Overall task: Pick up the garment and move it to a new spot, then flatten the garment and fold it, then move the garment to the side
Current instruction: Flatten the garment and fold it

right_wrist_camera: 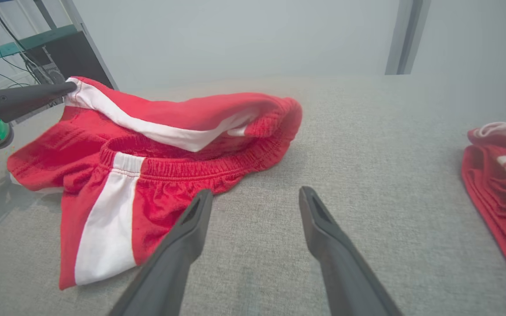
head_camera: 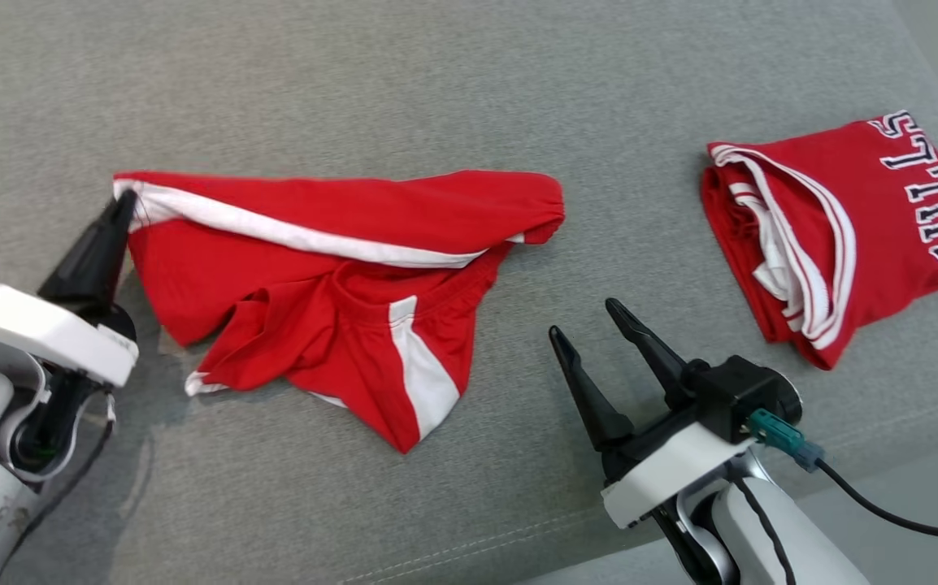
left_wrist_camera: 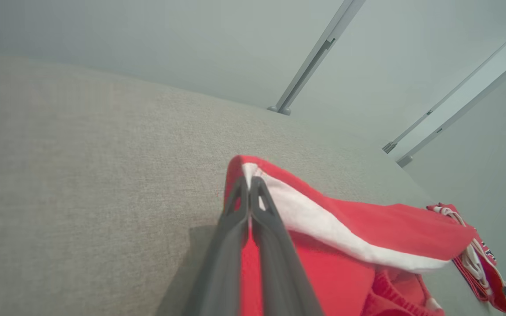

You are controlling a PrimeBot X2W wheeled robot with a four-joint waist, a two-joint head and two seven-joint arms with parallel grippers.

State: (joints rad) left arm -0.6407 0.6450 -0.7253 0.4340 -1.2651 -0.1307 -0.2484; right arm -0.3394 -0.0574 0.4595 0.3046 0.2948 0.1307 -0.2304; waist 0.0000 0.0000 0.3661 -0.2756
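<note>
The garment, a pair of red shorts (head_camera: 339,260) with white side stripes, lies crumpled on the grey upholstered surface (head_camera: 436,81), left of centre in the head view. Its far left corner, at the end of a white stripe, is raised off the surface and pinched between the pressed-together fingers of the left gripper (head_camera: 123,203). The rest of the cloth sags to the surface. The right gripper (head_camera: 583,319) hangs with fingers spread just beside the elastic waistband, not touching it, between the shorts and a folded red jersey (head_camera: 843,219) lettered "BULLS".
</note>
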